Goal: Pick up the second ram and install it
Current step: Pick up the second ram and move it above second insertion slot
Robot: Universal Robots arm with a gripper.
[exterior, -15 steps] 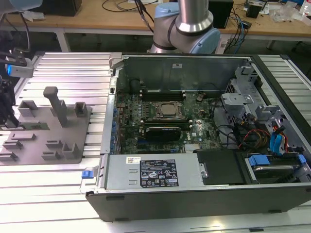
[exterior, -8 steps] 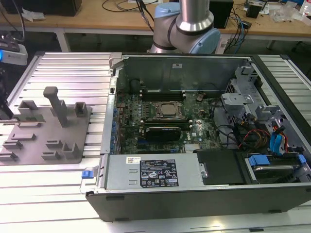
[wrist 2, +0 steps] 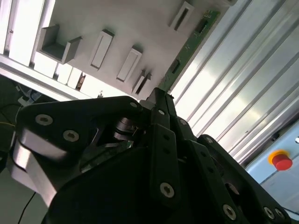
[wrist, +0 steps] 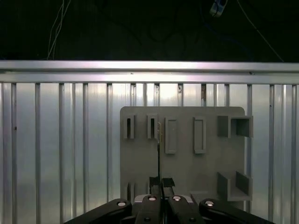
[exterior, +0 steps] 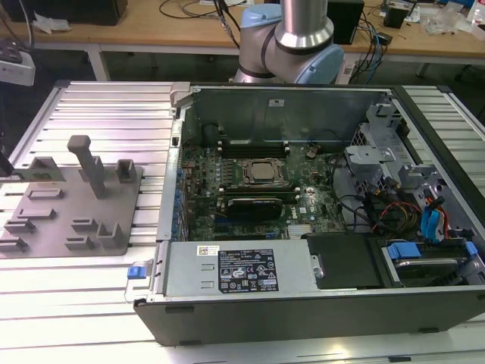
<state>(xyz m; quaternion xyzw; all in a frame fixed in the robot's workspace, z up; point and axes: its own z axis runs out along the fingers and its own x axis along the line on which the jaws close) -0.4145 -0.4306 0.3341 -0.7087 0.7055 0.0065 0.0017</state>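
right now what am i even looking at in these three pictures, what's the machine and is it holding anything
It is a robot arm with a gripper at its end, working over a ribbed metal table. The exterior view comes from a camera off the arm. It shows an open computer case with its circuit board exposed. Beside the case, towards the exterior view's left, lies a grey plate with slots and holders. The two wrist views come from cameras riding on the arm, looking along the black gripper at that plate. The gripper is closed on a long, thin green memory stick, which appears edge-on in the first wrist view.
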